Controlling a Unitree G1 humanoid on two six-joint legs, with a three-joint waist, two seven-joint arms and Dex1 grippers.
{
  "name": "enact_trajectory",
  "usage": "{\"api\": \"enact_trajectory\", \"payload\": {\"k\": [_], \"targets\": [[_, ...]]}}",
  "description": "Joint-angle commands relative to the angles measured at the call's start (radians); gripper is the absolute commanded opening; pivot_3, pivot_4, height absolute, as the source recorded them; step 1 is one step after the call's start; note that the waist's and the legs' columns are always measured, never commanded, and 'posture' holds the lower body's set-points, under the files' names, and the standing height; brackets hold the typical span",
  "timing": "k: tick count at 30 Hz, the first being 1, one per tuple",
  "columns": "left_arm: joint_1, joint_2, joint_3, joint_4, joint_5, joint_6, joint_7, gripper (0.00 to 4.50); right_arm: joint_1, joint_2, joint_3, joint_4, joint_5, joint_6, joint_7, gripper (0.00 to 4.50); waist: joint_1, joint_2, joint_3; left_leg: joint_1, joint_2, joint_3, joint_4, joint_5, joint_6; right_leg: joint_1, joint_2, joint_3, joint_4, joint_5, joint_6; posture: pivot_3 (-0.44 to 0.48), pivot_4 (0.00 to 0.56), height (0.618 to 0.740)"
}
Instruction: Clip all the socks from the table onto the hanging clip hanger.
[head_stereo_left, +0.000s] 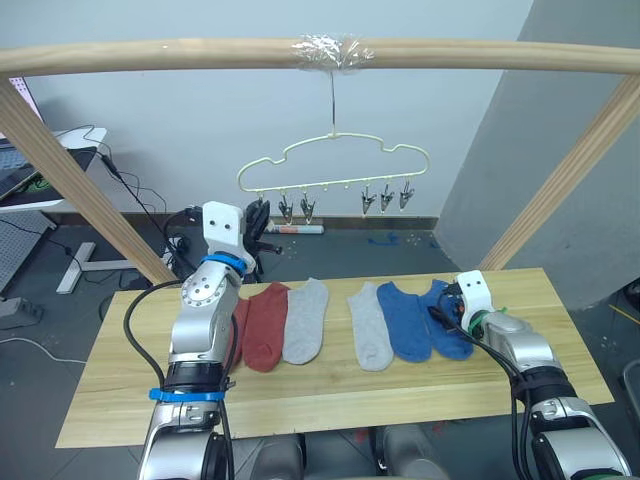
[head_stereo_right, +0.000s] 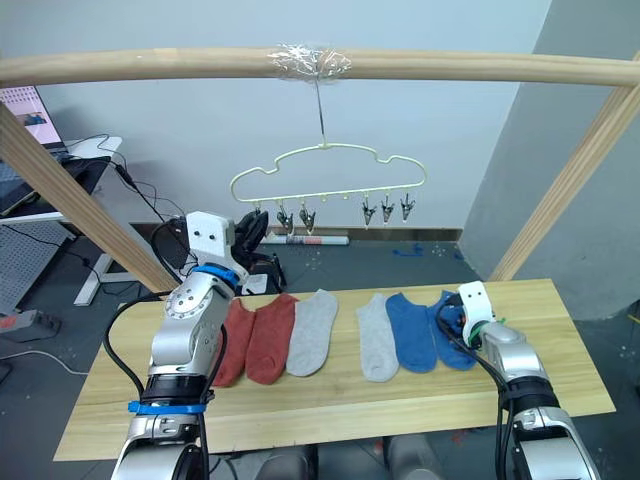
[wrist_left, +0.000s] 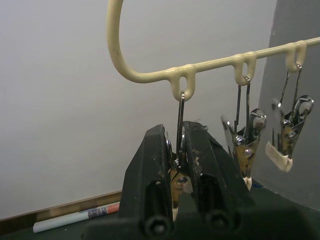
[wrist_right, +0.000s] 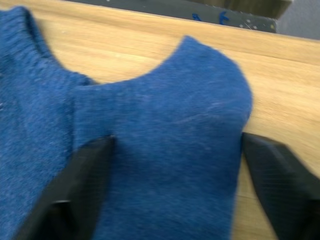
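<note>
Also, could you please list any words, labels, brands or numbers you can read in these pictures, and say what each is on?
No text is readable.
White tube on the floor by the wall: red and dark marks on its label, too blurred to read.
Monitor screen at the far left: content too small to read.
Socks, clip hanger and table: no markings.

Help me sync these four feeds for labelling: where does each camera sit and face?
Left eye: head, looking down at table, socks, both arms.
Right eye: the same scene, shifted sideways.
Left wrist: looks along left gripper, pinching the clip hanger's end clip.
Right wrist: right gripper straddling a blue sock.
Shared: hanger, blue sock.
</note>
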Motion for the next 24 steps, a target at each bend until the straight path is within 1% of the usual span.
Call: {"api": "enact_trajectory", "payload": {"k": [1,2,3,4,8,9,12,13,15,17,18,21,24], "targets": [[0.006,0.006,0.018,-0.041,-0.008,0.007,0.01,0.16,0.039,-0.015,0.004,0.011,-0.029,-0.004,0.01,2.59,0.001,0.0,0.0,0.0,0.0,0.0,0.0,0.0,0.0,0.0,0.0,0.0,0.0,0.0,0.0,-0.067,0.164,0.74],[0.007,0.004,0.018,-0.041,-0.011,0.011,0.01,0.16,0.046,-0.018,0.002,0.005,-0.029,-0.005,0.013,2.2,0.002,0.0,0.0,0.0,0.0,0.0,0.0,0.0,0.0,0.001,0.0,0.0,0.0,0.0,0.0,-0.07,0.161,0.74],[0.008,0.002,0.018,-0.042,-0.015,0.017,0.009,0.16,0.053,-0.022,-0.001,-0.005,-0.029,-0.005,0.018,1.95,0.002,0.0,0.0,0.001,0.0,0.0,0.0,0.0,0.0,0.001,0.0,0.0,0.0,0.0,0.0,-0.07,0.161,0.74],[0.008,0.001,0.018,-0.043,-0.019,0.02,0.008,0.16,0.058,-0.025,-0.003,-0.012,-0.029,-0.005,0.02,1.59,0.002,0.0,0.0,0.001,0.0,0.0,0.0,0.0,0.0,0.002,0.0,0.0,0.0,0.0,0.0,-0.07,0.161,0.74],[0.008,-0.004,0.022,-0.048,-0.064,0.072,-0.011,0.16,0.103,-0.068,-0.007,-0.124,-0.033,-0.027,0.045,0.23,0.002,0.0,0.0,0.002,0.0,0.0,0.0,0.0,0.0,0.002,0.0,0.0,0.0,0.0,0.0,-0.075,0.156,0.74],[0.007,-0.004,0.027,-0.051,-0.082,0.091,-0.015,0.16,0.117,-0.079,-0.007,-0.171,-0.032,-0.026,0.055,0.11,0.002,0.0,0.0,0.002,0.0,0.0,0.0,0.0,0.0,0.002,0.0,0.0,0.0,0.0,0.0,-0.078,0.153,0.74],[0.0,-0.009,0.071,-0.07,-0.203,0.229,-0.026,0.16,0.174,-0.122,-0.001,-0.423,0.002,0.021,0.132,0.11,-0.005,0.0,0.0,0.0,0.0,0.0,0.0,0.0,0.0,0.0,0.0,0.0,0.0,0.0,0.0,-0.086,0.151,0.74],[-0.001,-0.01,0.083,-0.076,-0.234,0.266,-0.025,0.16,0.187,-0.129,0.0,-0.481,0.012,0.043,0.148,0.11,-0.008,0.0,0.0,0.0,0.0,0.0,0.0,0.0,0.0,0.0,0.0,0.001,0.001,0.0,0.0,-0.087,0.151,0.74],[-0.009,-0.012,0.133,-0.083,-0.348,0.391,-0.017,0.16,0.214,-0.157,0.032,-0.674,0.058,0.111,0.226,0.11,-0.014,0.0,0.0,0.001,0.001,0.0,0.0,0.0,0.0,0.0,0.0,0.001,0.001,0.0,0.0,-0.095,0.148,0.74],[-0.018,-0.008,0.177,-0.085,-0.447,0.504,-0.007,0.16,0.219,-0.164,0.067,-0.826,0.1,0.18,0.268,0.11,-0.019,0.0,0.0,0.001,0.001,0.0,0.0,0.0,0.0,0.0,0.001,0.0,0.002,0.0,0.001,-0.1,0.148,0.74],[-0.023,-0.005,0.2,-0.086,-0.499,0.56,0.001,0.16,0.208,-0.15,0.085,-0.883,0.116,0.22,0.266,0.11,-0.021,0.0,0.0,0.001,0.001,-0.001,0.0,0.0,0.0,0.0,0.001,-0.001,0.002,0.0,0.001,-0.101,0.147,0.74],[-0.037,0.002,0.243,-0.1,-0.606,0.67,0.019,0.16,0.162,-0.095,0.145,-0.957,0.126,0.288,0.245,0.11,-0.023,0.0,0.0,0.001,0.001,-0.001,0.0,0.0,0.0,0.0,0.001,-0.001,0.002,0.0,0.001,-0.1,0.144,0.74],[-0.052,0.005,0.268,-0.121,-0.697,0.753,0.044,0.16,0.086,-0.011,0.218,-0.951,0.115,0.325,0.215,0.11,-0.024,0.0,0.0,0.001,0.001,-0.001,0.001,0.0,0.0,0.0,0.001,-0.001,0.001,0.0,0.001,-0.1,0.143,0.74]]}}
